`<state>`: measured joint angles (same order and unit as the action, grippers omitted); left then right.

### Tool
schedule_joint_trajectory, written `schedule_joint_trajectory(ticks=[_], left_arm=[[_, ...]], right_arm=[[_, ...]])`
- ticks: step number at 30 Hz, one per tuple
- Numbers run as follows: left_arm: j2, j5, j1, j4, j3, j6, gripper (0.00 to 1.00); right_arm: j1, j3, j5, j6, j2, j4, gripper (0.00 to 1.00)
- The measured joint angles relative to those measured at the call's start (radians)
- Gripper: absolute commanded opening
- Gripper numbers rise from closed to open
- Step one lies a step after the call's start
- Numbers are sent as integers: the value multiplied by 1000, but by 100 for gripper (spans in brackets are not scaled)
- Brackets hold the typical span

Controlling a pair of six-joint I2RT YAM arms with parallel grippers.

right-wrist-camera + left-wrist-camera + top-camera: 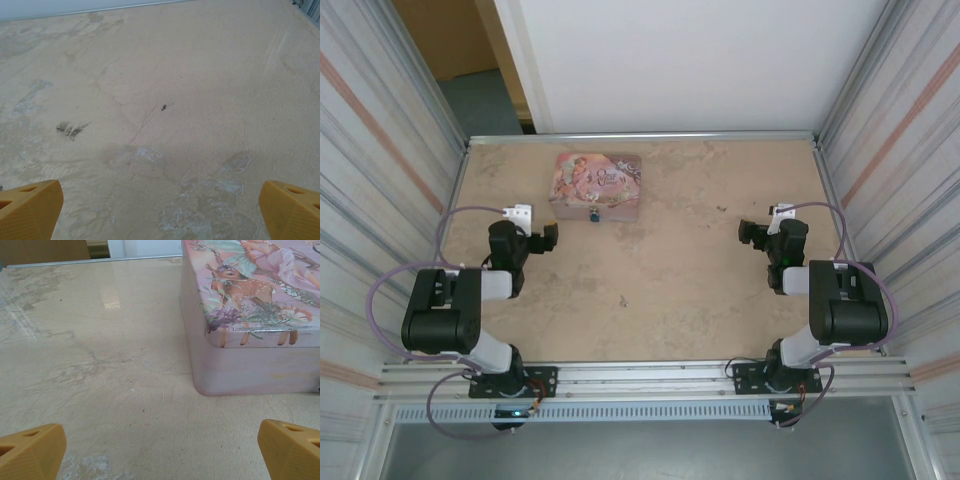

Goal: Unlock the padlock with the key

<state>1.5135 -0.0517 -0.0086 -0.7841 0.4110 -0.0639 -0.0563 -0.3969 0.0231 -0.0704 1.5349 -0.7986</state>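
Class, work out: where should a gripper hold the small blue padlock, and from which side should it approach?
Probably the padlock body, pinched across its left and right sides, from the near side: the pink tin stands right behind it. Its shackle is too small to make out.

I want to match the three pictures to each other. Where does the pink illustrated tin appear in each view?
Top external: the pink tin lies left of centre, near the table's far edge.
Left wrist: the tin takes the upper right, one corner towards the camera.
Right wrist: this camera faces stained tabletop.
Shared landmark: the far edge, along the top in both wrist views.
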Motion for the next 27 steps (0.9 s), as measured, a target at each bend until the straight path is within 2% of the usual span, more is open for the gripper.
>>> schedule_joint_trajectory(ticks=[9,14,21,27], left_arm=[[0,4,0,0,0,0,99],[-69,23,0,73,0,1,99],[-256,53,0,337,126,32,99],[-274,79,7,643,360,144,99]], right_arm=[[-1,0,3,0,-1,4,99],[-3,-8,2,-1,-73,105,99],[-3,-127,11,-76,-285,378,99],[22,-274,102,-218,-367,607,99]])
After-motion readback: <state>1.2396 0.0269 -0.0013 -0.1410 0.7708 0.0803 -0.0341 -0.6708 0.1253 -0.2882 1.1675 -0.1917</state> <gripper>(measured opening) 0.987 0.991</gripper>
